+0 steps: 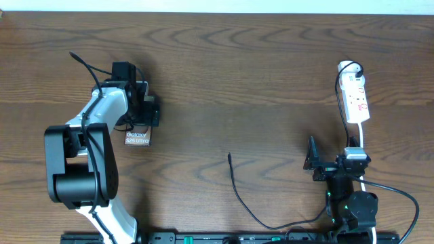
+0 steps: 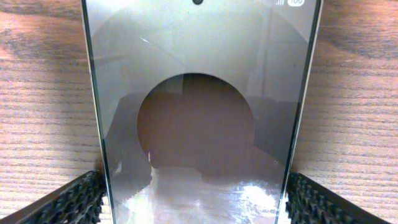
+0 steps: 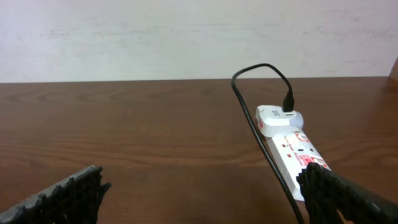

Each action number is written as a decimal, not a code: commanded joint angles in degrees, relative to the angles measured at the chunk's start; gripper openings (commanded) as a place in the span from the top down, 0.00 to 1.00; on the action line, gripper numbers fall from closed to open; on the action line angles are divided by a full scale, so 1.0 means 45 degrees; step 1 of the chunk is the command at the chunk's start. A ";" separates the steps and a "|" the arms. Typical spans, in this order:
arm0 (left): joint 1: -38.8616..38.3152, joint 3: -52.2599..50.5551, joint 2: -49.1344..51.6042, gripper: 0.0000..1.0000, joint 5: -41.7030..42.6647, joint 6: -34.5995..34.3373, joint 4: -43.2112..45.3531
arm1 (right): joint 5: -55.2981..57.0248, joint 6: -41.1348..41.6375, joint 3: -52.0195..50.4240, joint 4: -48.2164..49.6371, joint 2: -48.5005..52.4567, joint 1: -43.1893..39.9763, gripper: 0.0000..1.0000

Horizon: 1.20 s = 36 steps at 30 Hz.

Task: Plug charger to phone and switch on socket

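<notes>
Straddling the phone (image 1: 137, 138) at table-left, the left gripper (image 2: 198, 202) has its jaws wide, pads (image 2: 78, 202) right at the phone's long edges; can't tell if it's actually clamped. Right gripper (image 3: 200, 177) is wide open and empty, near the socket (image 1: 355, 98) at table-right. Charger (image 1: 239, 196) lies loose mid-table, its tip well apart from the phone and both grippers.

Risks: phone lies flat on the table (image 1: 224, 61), so a thin edge grip could slip or skid it. The limp cable could flop so the tip misses the port. Broad fingers could press the wrong red switch.

No containers in view. The socket holds a white adapter (image 3: 278, 118) with a black lead at its far end.
</notes>
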 commanded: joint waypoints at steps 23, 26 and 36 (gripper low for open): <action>-0.0029 -0.0447 0.0364 0.20 -0.0301 0.0170 0.0000 | -0.0029 0.0165 -0.0019 -0.0049 -0.0019 -0.0068 0.01; -0.0029 -0.0447 0.0364 0.21 -0.0301 0.0170 0.0000 | -0.0029 0.0165 -0.0019 -0.0049 -0.0019 -0.0068 0.01; -0.0029 -0.0447 0.0364 0.21 -0.0301 0.0170 0.0000 | -0.0024 0.0165 -0.0019 -0.0049 -0.0019 -0.0068 0.01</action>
